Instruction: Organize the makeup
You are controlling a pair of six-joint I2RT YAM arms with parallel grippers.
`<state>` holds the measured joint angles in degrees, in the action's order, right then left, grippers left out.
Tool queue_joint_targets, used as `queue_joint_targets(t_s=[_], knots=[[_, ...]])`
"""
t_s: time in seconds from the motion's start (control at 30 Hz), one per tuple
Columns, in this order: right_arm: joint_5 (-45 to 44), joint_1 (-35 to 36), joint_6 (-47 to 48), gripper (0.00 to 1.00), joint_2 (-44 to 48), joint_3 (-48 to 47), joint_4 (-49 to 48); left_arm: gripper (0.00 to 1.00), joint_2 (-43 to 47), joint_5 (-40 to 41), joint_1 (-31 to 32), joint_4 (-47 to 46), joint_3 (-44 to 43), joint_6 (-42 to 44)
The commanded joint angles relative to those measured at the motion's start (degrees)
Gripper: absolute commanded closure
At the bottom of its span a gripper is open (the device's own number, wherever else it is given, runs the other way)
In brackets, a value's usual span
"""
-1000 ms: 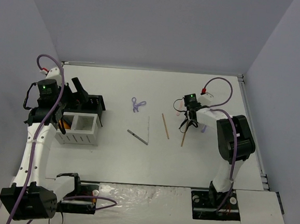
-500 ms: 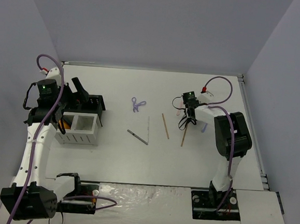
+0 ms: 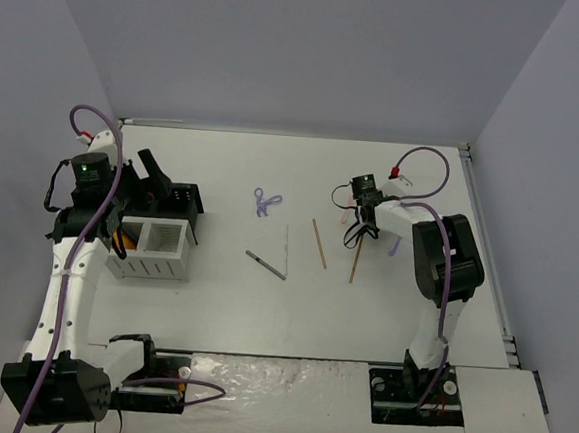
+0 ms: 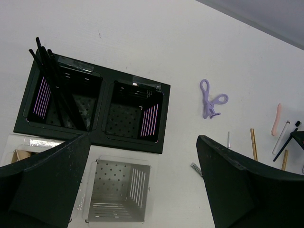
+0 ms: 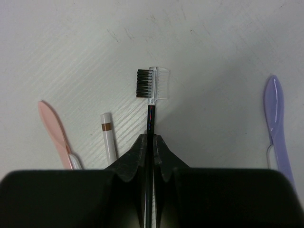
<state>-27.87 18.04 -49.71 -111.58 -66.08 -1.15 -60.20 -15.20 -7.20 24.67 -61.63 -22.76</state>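
Closed within the last second, the right pincer (image 5: 151,142) grips a brow brush (image 5: 152,85) by its thin black handle on the worktop (image 5: 213,47), between a pink tool (image 5: 56,130) and a lilac tool (image 5: 278,123); the left pincer (image 4: 144,137) gapes above an organizer box (image 4: 105,107) whose black compartment holds black pencils (image 4: 57,80).

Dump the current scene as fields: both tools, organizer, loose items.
right tool: shut on black-handled brush
left tool: open, empty, above organizer
organizer contents: black pencils leaning in one black compartment
flanking the brush: pink tool, white pencil, lilac tool
loose on table: purple scissor-like tool, tan sticks
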Motion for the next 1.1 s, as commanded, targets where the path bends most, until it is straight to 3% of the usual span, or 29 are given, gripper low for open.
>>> queue_joint_targets(t_s=[0.0, 0.23, 0.37, 0.5, 0.6, 0.73, 0.9, 1.07], knots=[[-2.62, 0.32, -1.62, 1.00, 1.15, -2.64, 0.98, 0.07, 0.79, -0.62, -0.44, -2.17, -2.01, -0.53], [-3.01, 1.82, 2.96, 1.00, 8.95, -2.01, 0.84, 0.07, 0.97, -2.52, -0.38, -3.30, -2.18, -1.41], [-0.40, 4.64, 11.52, 1.00, 20.53, 2.48, -5.21, 0.07, 0.16, -9.18, 0.02, -3.26, -4.38, -4.47], [10.26, 8.30, 23.93, 1.00, 34.38, 12.27, -22.35, 0.07, -0.68, -17.12, 3.34, -3.27, -7.33, -7.58], [21.36, 11.43, 30.69, 1.00, 41.24, 16.89, -29.68, 0.07, -0.62, -20.97, 6.54, -4.85, -8.41, -9.88], [33.04, 15.16, 38.62, 1.00, 46.99, 18.32, -33.10, 0.07, 0.32, -21.09, 16.48, -8.13, -9.09, -14.19], [43.71, 18.15, 40.57, 1.00, 48.21, 18.79, -36.43, 0.07, 1.15, -16.24, 24.99, -14.07, -9.29, -18.01], [48.15, 21.30, 40.57, 1.00, 46.81, 18.98, -39.80, 0.07, -1.56, -9.44, 32.38, -15.35, -10.26, -17.85]])
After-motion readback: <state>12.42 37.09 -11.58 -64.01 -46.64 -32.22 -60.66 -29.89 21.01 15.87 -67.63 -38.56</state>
